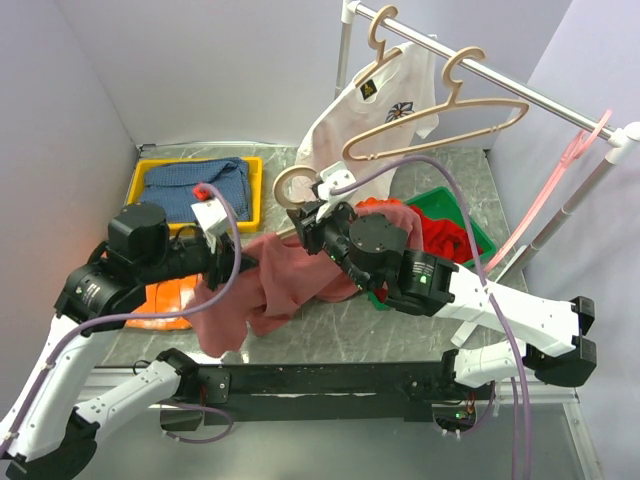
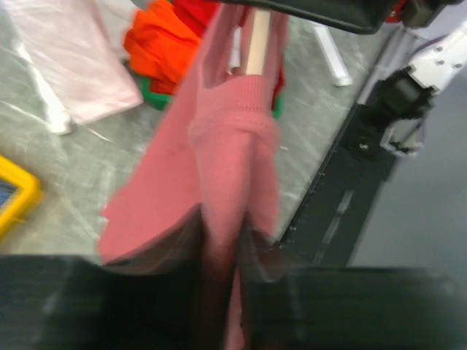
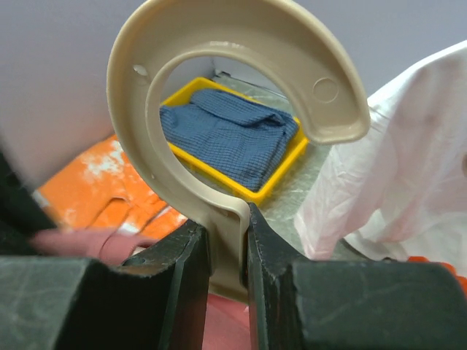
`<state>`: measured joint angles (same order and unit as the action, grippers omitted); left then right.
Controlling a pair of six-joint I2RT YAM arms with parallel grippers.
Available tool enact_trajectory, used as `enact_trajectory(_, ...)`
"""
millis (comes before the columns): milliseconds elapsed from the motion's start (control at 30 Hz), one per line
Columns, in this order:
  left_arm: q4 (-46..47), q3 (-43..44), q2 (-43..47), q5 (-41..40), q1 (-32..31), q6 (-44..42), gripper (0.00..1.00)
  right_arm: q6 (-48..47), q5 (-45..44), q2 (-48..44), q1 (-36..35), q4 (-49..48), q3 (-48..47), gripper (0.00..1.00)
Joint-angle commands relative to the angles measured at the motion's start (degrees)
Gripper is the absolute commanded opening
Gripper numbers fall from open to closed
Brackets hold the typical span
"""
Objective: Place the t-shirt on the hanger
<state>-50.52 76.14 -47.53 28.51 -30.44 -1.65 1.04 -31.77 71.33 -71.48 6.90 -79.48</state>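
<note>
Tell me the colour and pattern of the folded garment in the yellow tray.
The folded garment is blue with fine checks; the right wrist view shows it best.

One rose t-shirt (image 1: 285, 280), one white t-shirt (image 1: 365, 110), three beige hangers (image 3: 135, 109), one pink hanger (image 1: 578, 153)

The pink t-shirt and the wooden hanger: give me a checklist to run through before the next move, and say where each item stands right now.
1. The right gripper is clamped on the hanger at its neck, below the hook: ok.
2. The left gripper pinches the t-shirt: ok, fabric runs between its fingers, though that view is blurred.
3. The hanger enters the collar: ok, wood shows inside the opening.
4. Both hanger shoulders sit inside the shirt: cannot tell, fabric hides them.
5. The t-shirt hangs free: not ok, part lies bunched on the table.
</note>
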Motion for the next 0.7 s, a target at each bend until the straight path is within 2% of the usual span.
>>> enact_trajectory(0, 3.32, -2.65, 0.59, -0.1, 0.2, 3.38, 0.01, 0.28, 1.45, -0.32, -0.32, -2.68, -2.78, 0.0)
enact_trajectory(67, 7.09, -4.59, 2.08, -1.26, 0.11, 4.9, 0.01, 0.54, 1.1, -0.14, -0.32, -2.59, -2.7, 0.0)
enact_trajectory(100, 8.24, -6.6, 2.7, -2.05, 0.11, 6.29, 0.01, 0.54, 1.1, 0.04, -0.32, -2.33, -2.69, 0.04)
enact_trajectory(167, 11.49, -8.37, 4.19, -2.41, 0.11, 7.8, 0.01, 0.81, 0.66, 0.3, -0.32, -2.15, -3.04, 0.19)
enact_trajectory(200, 12.28, -9.94, 4.55, -2.5, 0.11, 8.41, 0.01, 0.81, 0.48, 0.56, -0.32, -1.19, -3.39, 0.32)
enact_trajectory(300, 16.41, -13.46, 7.27, -4.07, 0.11, 10.08, 0.01, 1.51, -0.74, 0.74, -0.24, 0.13, -4.36, 0.53)
enact_trajectory(400, 15.72, -13.74, 8.33, -5.82, 0.11, 9.56, 0.01, 2.65, -1.89, -0.75, -0.41, 0.84, -3.32, 0.66)
enact_trajectory(500, 15.19, -13.47, 8.94, -5.93, 0.11, 8.51, 0.01, 3.27, -3.47, -3.73, -0.5, 0.67, -1.47, 0.72)
enact_trajectory(667, 13.0, -11.02, 10.35, -9.6, 0.2, 7.37, 0.01, 7.47, -6.19, -9.09, -0.85, 0.05, 6.43, 0.75)
